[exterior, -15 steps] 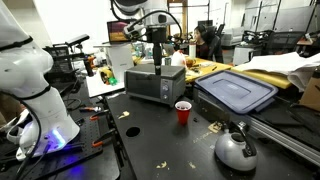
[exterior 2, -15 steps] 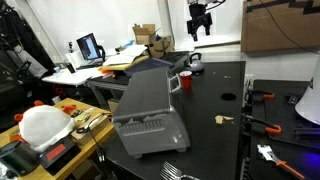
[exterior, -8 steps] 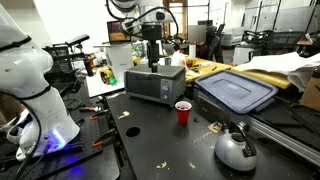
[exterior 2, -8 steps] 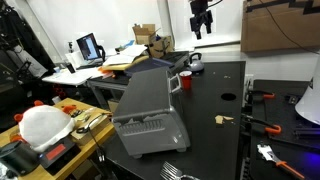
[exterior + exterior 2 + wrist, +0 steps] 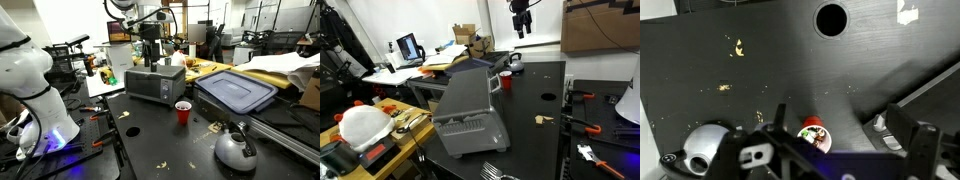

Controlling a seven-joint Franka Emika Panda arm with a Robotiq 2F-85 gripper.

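My gripper (image 5: 151, 60) hangs open and empty, high over the black table, in front of the silver toaster oven (image 5: 155, 83); it also shows in an exterior view (image 5: 523, 28). In the wrist view the two dark fingers (image 5: 840, 140) are spread wide apart. Far below between them stands a red cup (image 5: 816, 135) with small items inside. The cup also stands in front of the toaster (image 5: 183, 111). A silver kettle (image 5: 702, 145) lies to the cup's left. The toaster's edge (image 5: 930, 90) is at the right.
A blue bin lid (image 5: 236, 90) lies beside the toaster. The kettle (image 5: 236, 148) stands near the table's front. A white robot body (image 5: 30, 80) stands at the side. The table has a round hole (image 5: 830, 18) and scattered crumbs. Cluttered desks surround it.
The gripper has shifted a little sideways in front of the toaster and risen slightly. It stays open. Nothing else has moved.
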